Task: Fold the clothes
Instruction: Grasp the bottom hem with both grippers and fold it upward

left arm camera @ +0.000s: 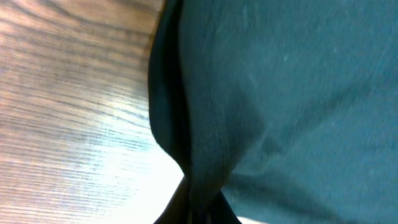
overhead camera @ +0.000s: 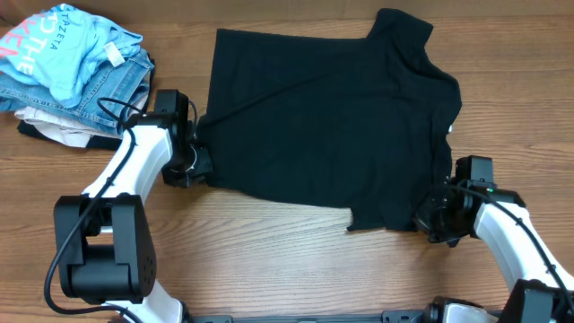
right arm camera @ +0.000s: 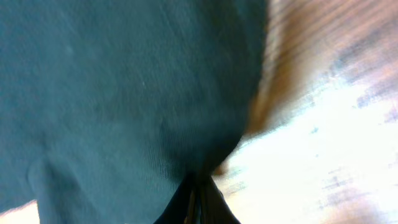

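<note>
The wooden bench [overhead camera: 296,260] fills the overhead view. Spread across its middle lies the black T-shirt [overhead camera: 332,126], mostly flat. Its collar end points to the upper right, a long crease runs across its left half, and one corner at the lower edge is turned up.

In the far left corner sits a pile of clothes [overhead camera: 72,72], well apart from the shirt. A light blue printed top lies over denim, with pale and dark pieces under that.

The left arm [overhead camera: 134,166] reaches in from the lower left to the shirt's left edge, and the right arm [overhead camera: 511,233] reaches in from the lower right to the shirt's lower right corner.

The left claw [overhead camera: 201,156] is clamped on the black T-shirt's left hem. In the left wrist view the cloth [left arm camera: 280,93] gathers into a tight fold and runs down into the pinch at the bottom of the frame.

The right claw [overhead camera: 430,213] is likewise closed on the shirt's corner. In the right wrist view the fabric [right arm camera: 124,93] draws down to a point between the fingers, with bare bench beside it.
</note>
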`<act>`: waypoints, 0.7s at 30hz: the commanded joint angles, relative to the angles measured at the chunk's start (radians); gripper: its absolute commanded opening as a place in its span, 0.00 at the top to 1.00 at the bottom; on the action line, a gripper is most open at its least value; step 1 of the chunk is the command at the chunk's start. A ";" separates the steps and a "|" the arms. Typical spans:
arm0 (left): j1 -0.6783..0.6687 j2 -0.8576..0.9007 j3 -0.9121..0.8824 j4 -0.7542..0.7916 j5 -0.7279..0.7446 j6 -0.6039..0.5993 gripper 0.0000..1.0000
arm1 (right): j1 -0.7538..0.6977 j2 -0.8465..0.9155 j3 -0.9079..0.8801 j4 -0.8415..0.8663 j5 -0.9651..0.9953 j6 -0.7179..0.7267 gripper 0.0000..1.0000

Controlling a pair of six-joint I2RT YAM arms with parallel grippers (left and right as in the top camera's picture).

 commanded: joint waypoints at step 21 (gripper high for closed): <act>0.102 -0.189 0.173 -0.163 -0.097 0.080 0.96 | -0.176 -0.079 0.345 -0.058 -0.134 -0.238 0.96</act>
